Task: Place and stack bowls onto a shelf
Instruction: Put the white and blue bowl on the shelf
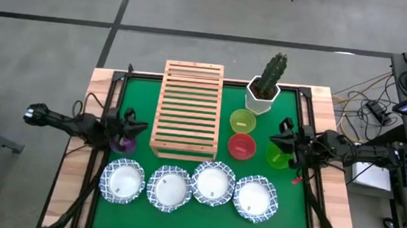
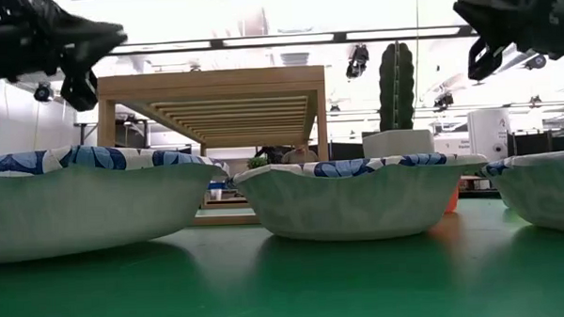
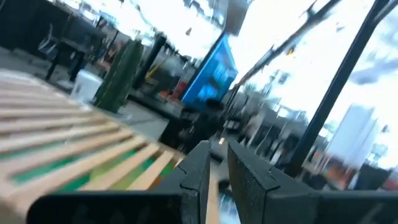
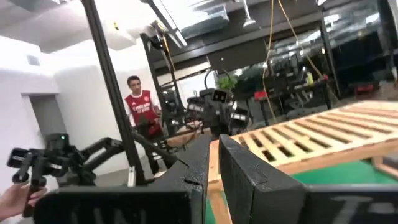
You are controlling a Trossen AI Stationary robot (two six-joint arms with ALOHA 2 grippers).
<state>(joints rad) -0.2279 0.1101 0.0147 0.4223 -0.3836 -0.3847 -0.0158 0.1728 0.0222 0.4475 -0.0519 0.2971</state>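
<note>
The wooden slatted shelf (image 1: 189, 109) stands on the green mat at the middle far side, with nothing on it. Four white bowls with blue rims (image 1: 123, 181) (image 1: 170, 187) (image 1: 213, 183) (image 1: 256, 198) sit in a row along the near edge. The purple bowl (image 1: 121, 146) lies left of the shelf. The yellow-green (image 1: 243, 121), red-orange (image 1: 241, 146) and green (image 1: 276, 158) bowls lie to its right. My left gripper (image 1: 137, 127) (image 3: 217, 155) hovers slightly open above the purple bowl. My right gripper (image 1: 281, 141) (image 4: 213, 155) hovers shut above the green bowl.
A white hexagonal pot with a cactus (image 1: 265, 90) stands at the far right beside the shelf. In the low view the white bowls (image 2: 359, 198) fill the foreground and the shelf (image 2: 214, 104) rises behind them. A person in a red shirt (image 4: 140, 109) stands beyond the table's left side.
</note>
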